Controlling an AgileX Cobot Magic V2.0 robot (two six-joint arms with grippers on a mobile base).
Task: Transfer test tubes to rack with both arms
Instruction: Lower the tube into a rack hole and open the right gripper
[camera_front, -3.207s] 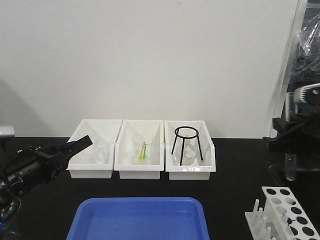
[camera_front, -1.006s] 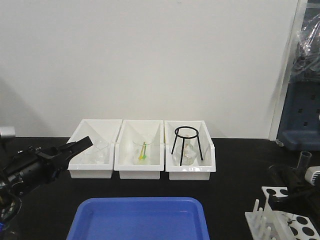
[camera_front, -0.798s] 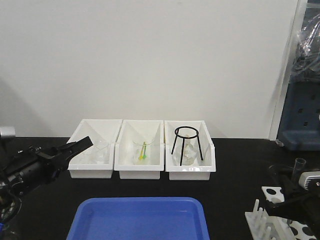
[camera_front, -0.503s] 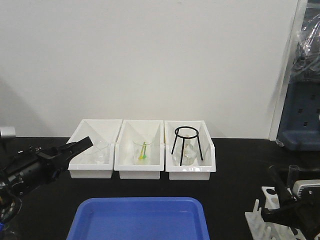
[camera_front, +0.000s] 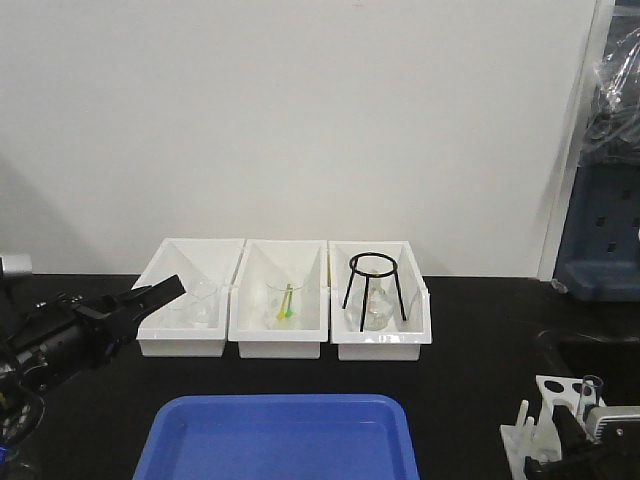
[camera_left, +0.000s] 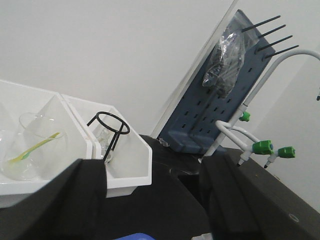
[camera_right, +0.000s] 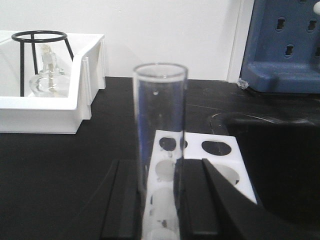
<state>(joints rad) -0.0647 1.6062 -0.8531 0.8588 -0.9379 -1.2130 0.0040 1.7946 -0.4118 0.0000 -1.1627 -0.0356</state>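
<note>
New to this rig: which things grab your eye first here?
The tube, clamped upright in the right hand at the white rack, front right. Next, the blue tray at front centre, and the black ring stand in the rightmost of three white bins at the back.

Between my right fingers (camera_right: 122, 205) the test tube (camera_right: 160, 110) runs off the lower edge, its bottom unseen; they also hide part of the rack (camera_right: 192, 137).

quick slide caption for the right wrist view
Right gripper holds a clear test tube upright at the white rack, ready for slotting.
</note>
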